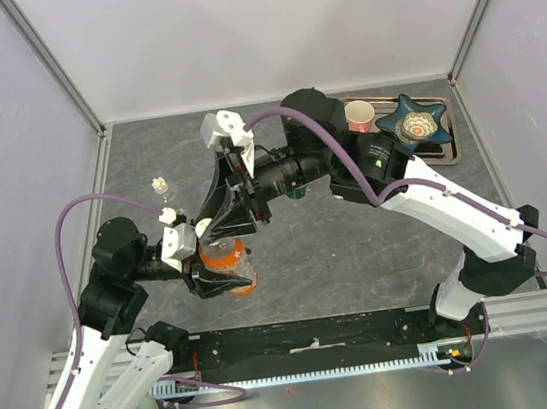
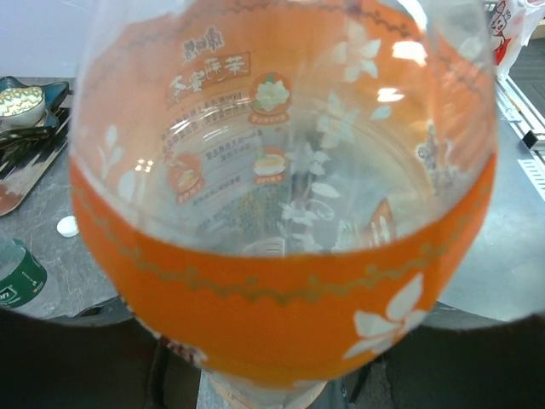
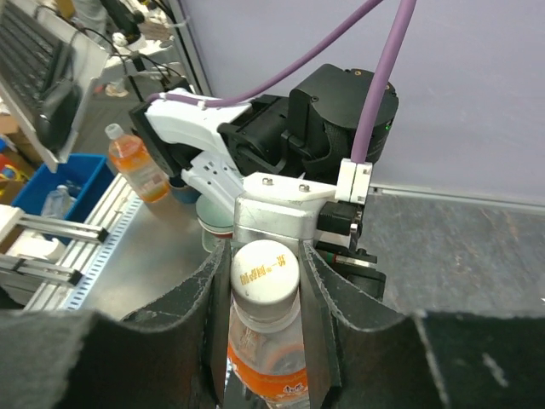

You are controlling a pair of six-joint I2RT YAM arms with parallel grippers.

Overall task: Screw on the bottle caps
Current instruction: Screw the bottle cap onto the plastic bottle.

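Observation:
The orange-label bottle [image 1: 229,261] is held upright well above the table, and its lower body fills the left wrist view [image 2: 281,290]. My left gripper [image 1: 225,277] is shut on that body from the left side. A white bottle cap [image 3: 265,273] sits on the bottle's neck. My right gripper [image 3: 265,285] comes in from the side, and its two dark fingers [image 3: 319,315] press the cap's sides. A second loose white cap [image 2: 66,226] lies on the table beside the green-label bottle [image 2: 17,277]. The tiny clear bottle [image 1: 160,186] stands at the left.
A metal tray [image 1: 452,146] at the back right carries a pink mug [image 1: 360,114] and a blue star-shaped dish [image 1: 414,125]. The right arm stretches across the table's middle. A slotted rail [image 1: 312,346] runs along the near edge.

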